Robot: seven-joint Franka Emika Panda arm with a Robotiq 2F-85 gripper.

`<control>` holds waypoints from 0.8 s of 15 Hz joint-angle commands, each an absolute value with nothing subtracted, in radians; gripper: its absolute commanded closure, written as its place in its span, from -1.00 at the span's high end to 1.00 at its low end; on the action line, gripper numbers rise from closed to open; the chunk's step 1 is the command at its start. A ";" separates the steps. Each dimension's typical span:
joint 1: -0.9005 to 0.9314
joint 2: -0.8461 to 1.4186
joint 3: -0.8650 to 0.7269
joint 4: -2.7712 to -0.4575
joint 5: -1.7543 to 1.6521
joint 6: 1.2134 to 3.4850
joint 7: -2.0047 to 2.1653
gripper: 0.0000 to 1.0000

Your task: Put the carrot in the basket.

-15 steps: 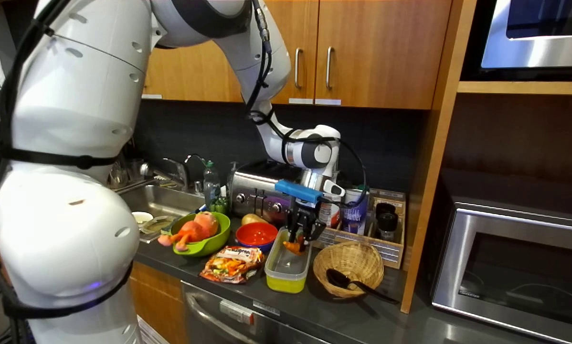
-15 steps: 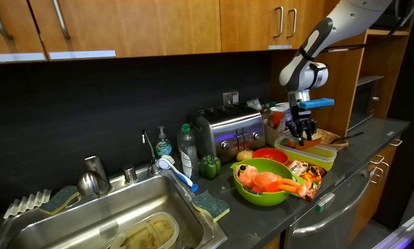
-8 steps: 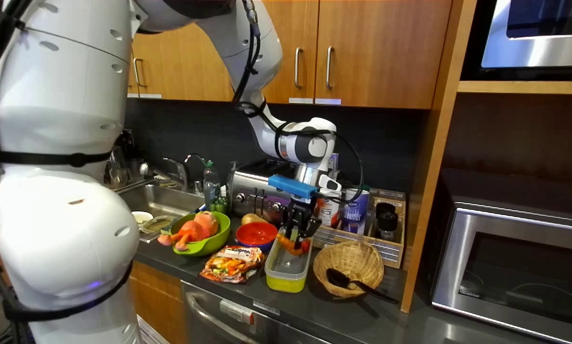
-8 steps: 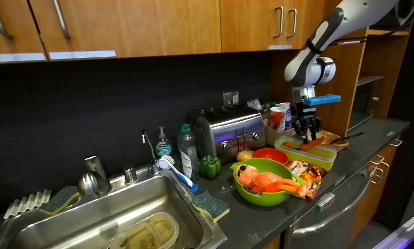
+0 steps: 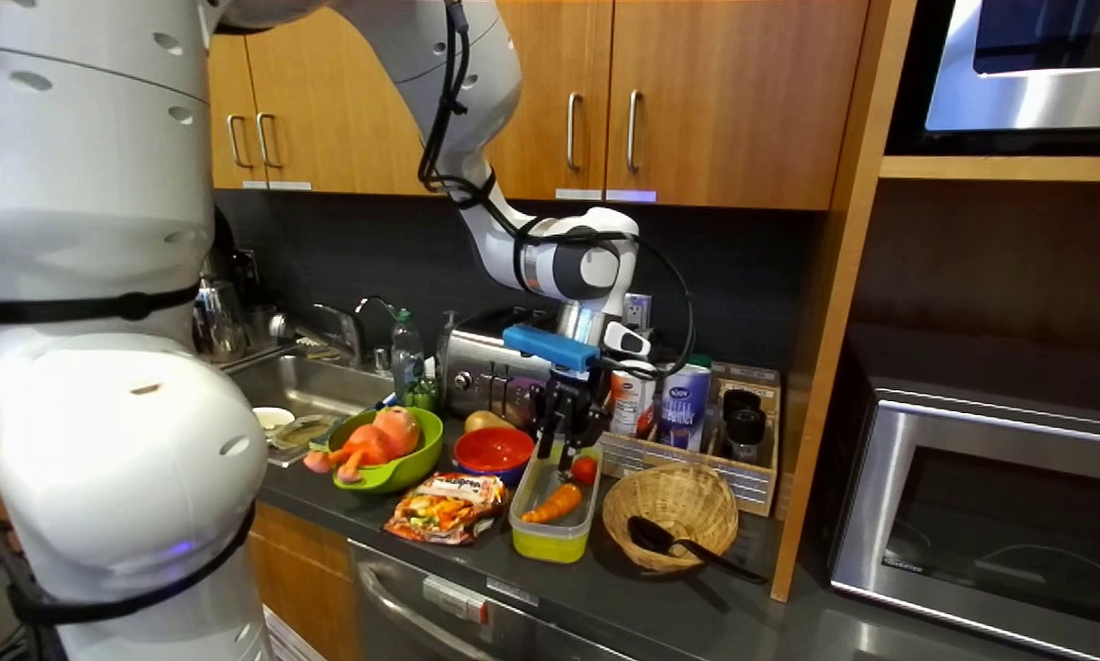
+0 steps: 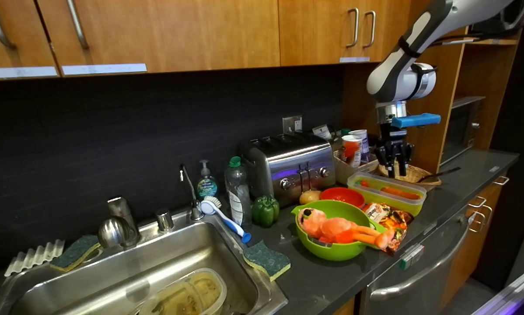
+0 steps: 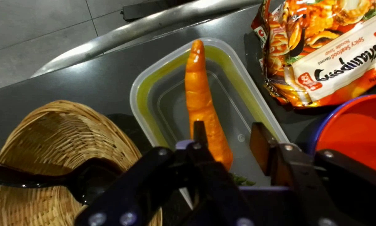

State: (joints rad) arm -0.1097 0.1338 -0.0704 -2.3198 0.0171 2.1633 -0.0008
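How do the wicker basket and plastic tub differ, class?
The basket is round and tan; the tub rectangular, part clear, part yellow-green. The basket is woven; the tub is smooth. A black spoon rests partly in the basket; the carrot lies in the tub. Both stand uncovered.

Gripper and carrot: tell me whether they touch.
Apart. In an exterior view, the gripper hangs above the carrot lying in the plastic tub, with a clear gap between gripper and carrot.

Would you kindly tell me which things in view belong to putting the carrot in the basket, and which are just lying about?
For the job:
carrot, lying in the plastic tub
basket
gripper, open

Just lying about:
black spoon, partly in the basket
noodle packet
red bowl
green bowl
toaster
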 commanded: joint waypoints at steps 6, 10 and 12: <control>-0.100 0.101 -0.078 -2.367 0.003 2.166 0.009 0.42; -0.100 0.103 -0.078 -2.371 0.004 2.164 0.007 0.78; -0.100 0.105 -0.077 -2.372 0.005 2.163 0.006 0.59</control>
